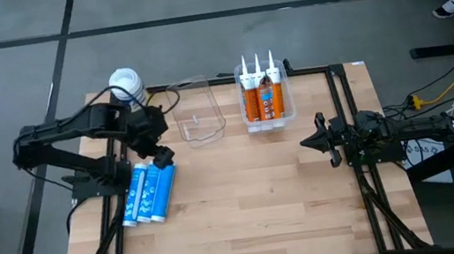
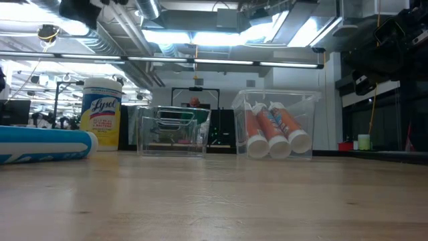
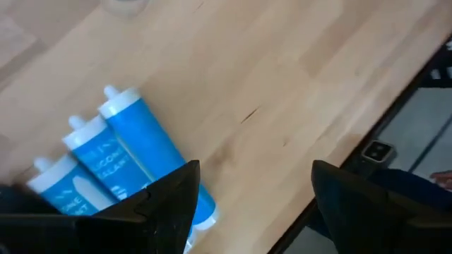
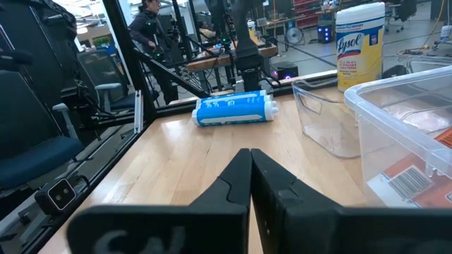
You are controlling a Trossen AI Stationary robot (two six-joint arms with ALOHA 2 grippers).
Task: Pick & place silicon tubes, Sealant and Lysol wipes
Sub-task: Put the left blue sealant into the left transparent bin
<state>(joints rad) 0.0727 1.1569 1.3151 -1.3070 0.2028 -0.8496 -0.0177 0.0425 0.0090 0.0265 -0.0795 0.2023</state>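
The desk (image 1: 247,204) carries all; the Lysol wipes (image 1: 126,85) stand upright at its far left corner, beside the empty clear bin (image 1: 197,113); likely light, stiff, slick-walled, best gripped mid-body below the lid. The left claw (image 1: 160,152) hovers part open, empty, above the blue tubes (image 1: 149,192); the right claw (image 1: 311,143) rests shut, empty; the tubes' labels are cut off.

From above, the left claw (image 1: 158,145) covers the top ends of the blue tubes (image 1: 149,194), and the arm overlaps part of the Lysol wipes (image 1: 126,83). At bench level only one blue tube (image 2: 45,144) shows, cut by the picture's edge. The left wrist camera loses the tubes' (image 3: 106,166) lower ends behind its own fingers (image 3: 169,201).
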